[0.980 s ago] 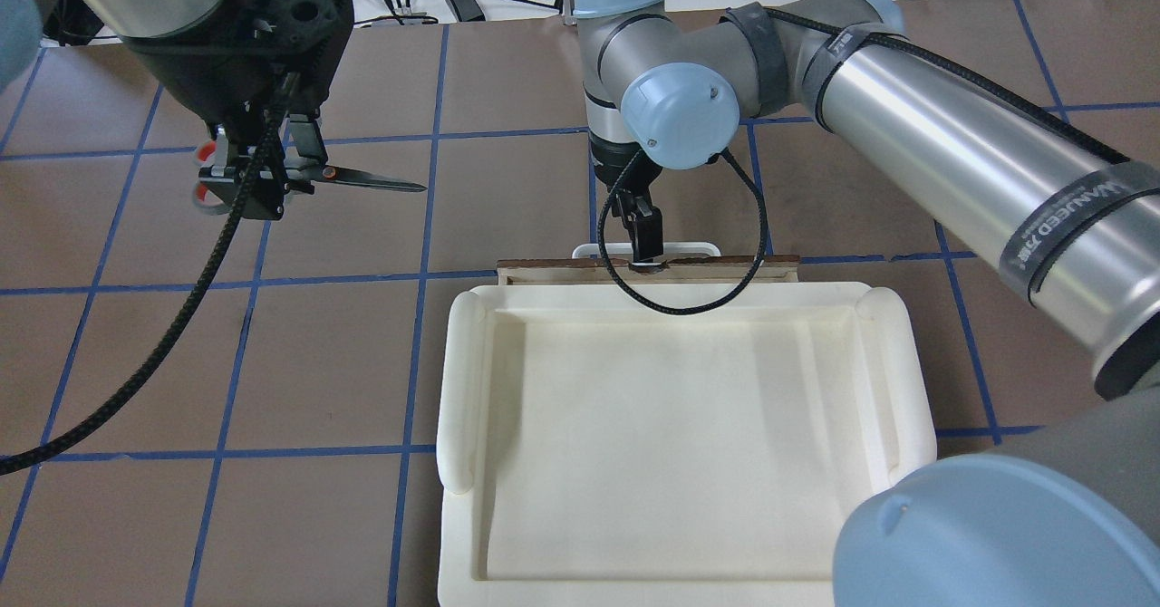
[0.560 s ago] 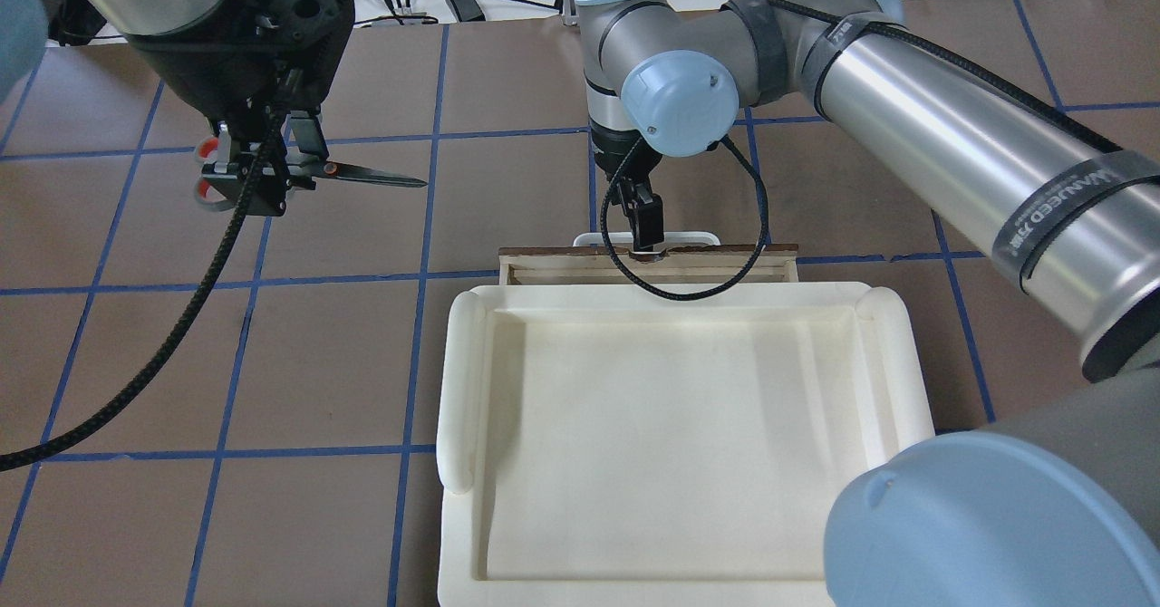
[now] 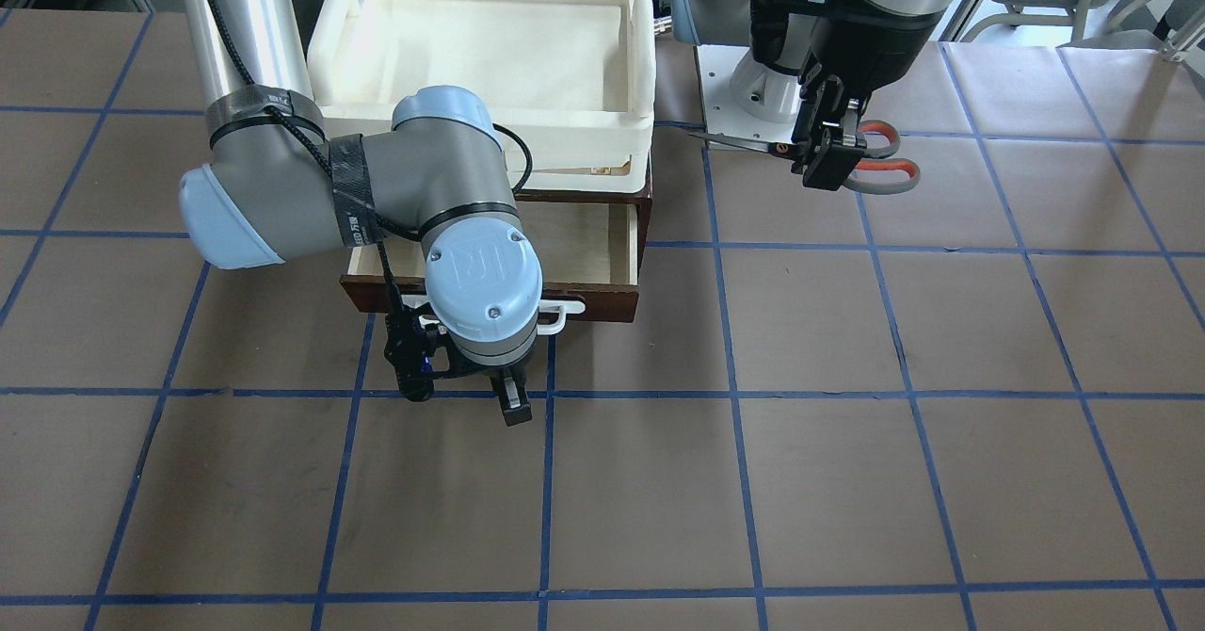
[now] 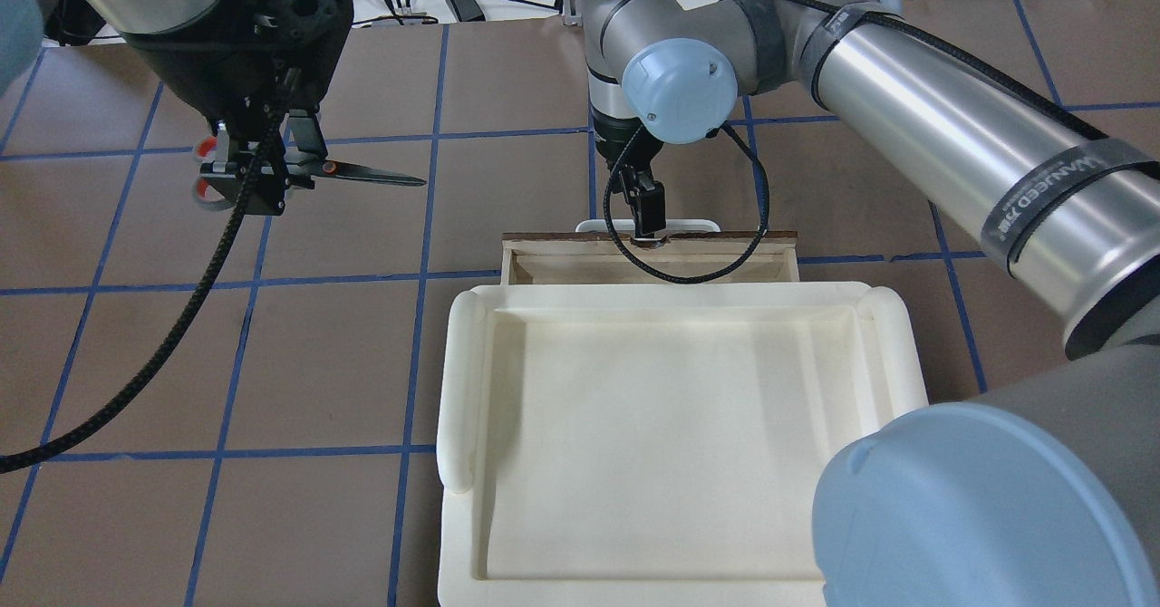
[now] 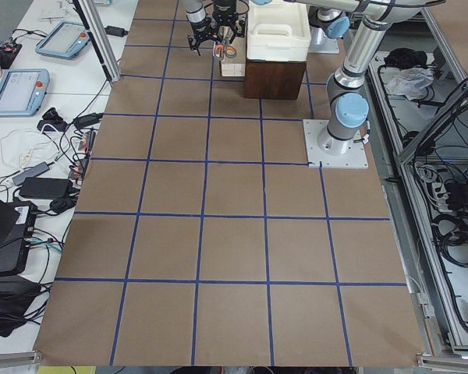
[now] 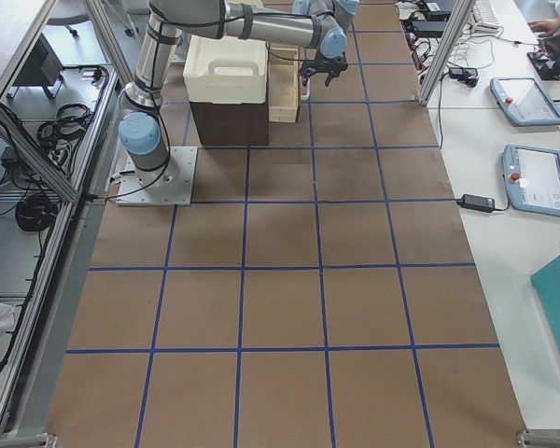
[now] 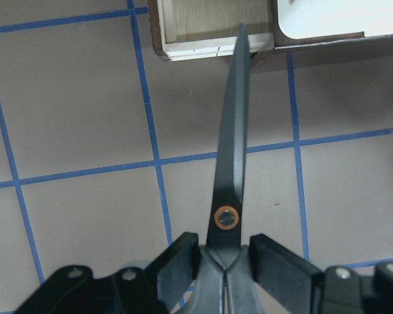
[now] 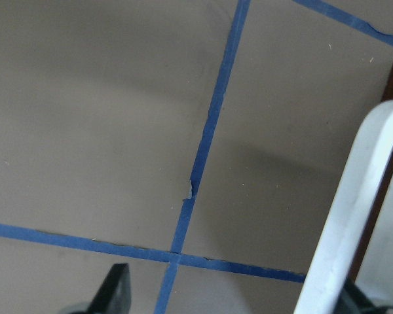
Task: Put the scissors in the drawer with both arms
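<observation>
The scissors (image 4: 367,175) hang above the table at the left, dark blades pointing toward the drawer, orange-red loops (image 3: 880,155) behind the fingers. My left gripper (image 4: 263,175) is shut on them near the pivot (image 7: 226,217). The brown drawer (image 4: 580,263) stands partly open under the tray, its pale inside (image 3: 584,235) showing. My right gripper (image 4: 645,219) hangs at the drawer's white bar handle (image 4: 698,225). In the right wrist view the fingers (image 8: 115,288) stand wide apart and the handle (image 8: 354,216) lies between them, near the right one.
A cream-white plastic tray (image 4: 458,380) sits on top of the brown cabinet and covers the rear of the drawer. Brown paper with blue tape lines covers the table (image 3: 847,424). The right arm's black cable (image 4: 752,236) loops over the drawer front.
The drawer has slid further out from under the tray, and my right gripper has moved with its handle away from the robot. The left gripper and scissors have barely moved.
</observation>
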Tool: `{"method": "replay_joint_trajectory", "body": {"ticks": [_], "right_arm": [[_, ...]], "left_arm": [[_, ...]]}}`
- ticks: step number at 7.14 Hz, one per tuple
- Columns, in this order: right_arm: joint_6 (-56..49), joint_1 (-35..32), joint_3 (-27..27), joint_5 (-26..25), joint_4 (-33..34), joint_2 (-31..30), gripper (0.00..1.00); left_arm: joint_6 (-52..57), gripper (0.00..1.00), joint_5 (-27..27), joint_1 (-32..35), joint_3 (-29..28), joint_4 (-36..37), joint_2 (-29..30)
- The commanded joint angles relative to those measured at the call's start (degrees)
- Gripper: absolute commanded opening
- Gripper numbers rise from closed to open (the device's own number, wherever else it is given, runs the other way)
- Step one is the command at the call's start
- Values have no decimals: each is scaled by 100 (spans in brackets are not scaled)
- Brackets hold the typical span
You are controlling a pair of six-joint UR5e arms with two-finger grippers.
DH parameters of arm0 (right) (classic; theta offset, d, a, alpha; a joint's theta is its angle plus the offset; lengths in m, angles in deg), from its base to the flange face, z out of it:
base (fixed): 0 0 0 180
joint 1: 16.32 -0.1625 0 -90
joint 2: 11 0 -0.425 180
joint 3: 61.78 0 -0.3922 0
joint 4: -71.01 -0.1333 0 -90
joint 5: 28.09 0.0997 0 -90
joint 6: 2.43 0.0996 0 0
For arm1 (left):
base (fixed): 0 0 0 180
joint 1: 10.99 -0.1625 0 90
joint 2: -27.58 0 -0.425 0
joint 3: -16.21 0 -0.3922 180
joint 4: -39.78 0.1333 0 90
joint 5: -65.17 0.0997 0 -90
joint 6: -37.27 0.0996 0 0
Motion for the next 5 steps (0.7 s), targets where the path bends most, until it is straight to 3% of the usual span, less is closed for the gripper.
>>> {"method": "replay_joint_trajectory", "body": {"ticks": [1, 5], "right_arm": [[-44, 7, 126, -39, 3, 67, 100], [-193, 16, 407, -30, 3, 304, 100]], "left_arm": [[9, 21, 30, 0, -1, -2, -19], [0, 21, -13, -122, -54, -11, -54]]}}
